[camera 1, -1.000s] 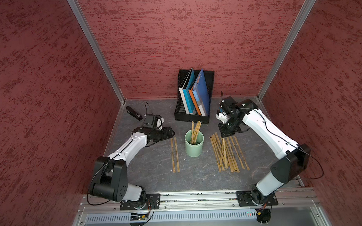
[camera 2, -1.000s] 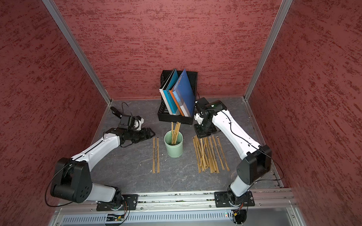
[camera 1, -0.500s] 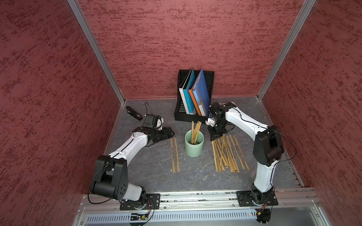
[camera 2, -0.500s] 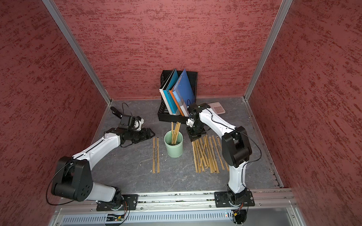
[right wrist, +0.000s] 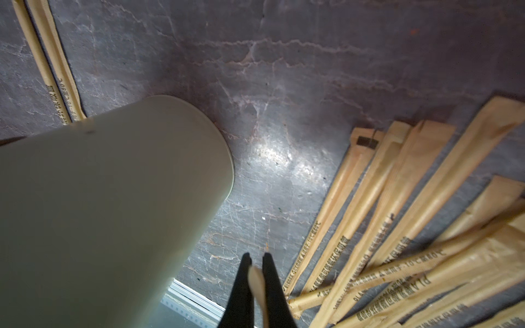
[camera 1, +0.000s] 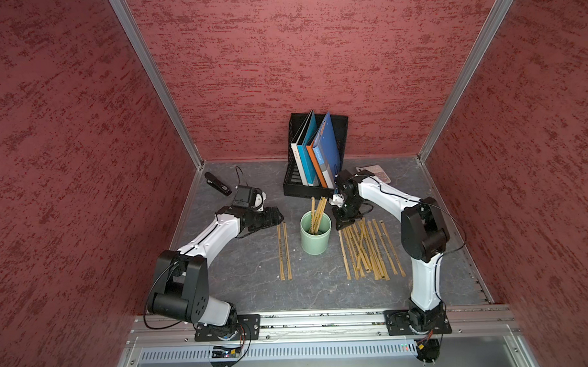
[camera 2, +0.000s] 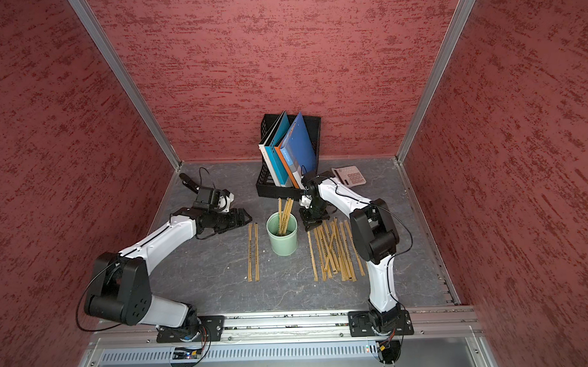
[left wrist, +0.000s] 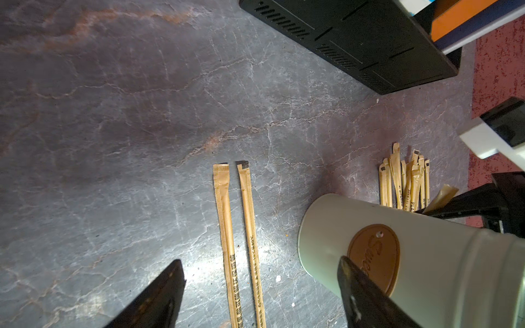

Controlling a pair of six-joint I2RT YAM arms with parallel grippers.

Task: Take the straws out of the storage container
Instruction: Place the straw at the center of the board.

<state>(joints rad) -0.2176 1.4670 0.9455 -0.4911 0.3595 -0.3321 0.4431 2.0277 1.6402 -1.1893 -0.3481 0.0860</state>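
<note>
The storage container, a mint-green cup, stands mid-table with a few straws leaning up out of it. Two straws lie side by side left of the cup. Several more lie in a loose pile to its right. My left gripper is open, low over the far ends of the two straws; in the left wrist view they lie between its fingers. My right gripper points down between the cup and the pile's far end, shut on a tan straw.
A black file holder with coloured folders stands just behind the cup and the right wrist. A black stapler lies at the back left and a calculator at the back right. Red walls close in on three sides.
The right arm has swung left and forward, bringing its shut gripper from the back right down beside the cup. The left arm has stayed where it was.
</note>
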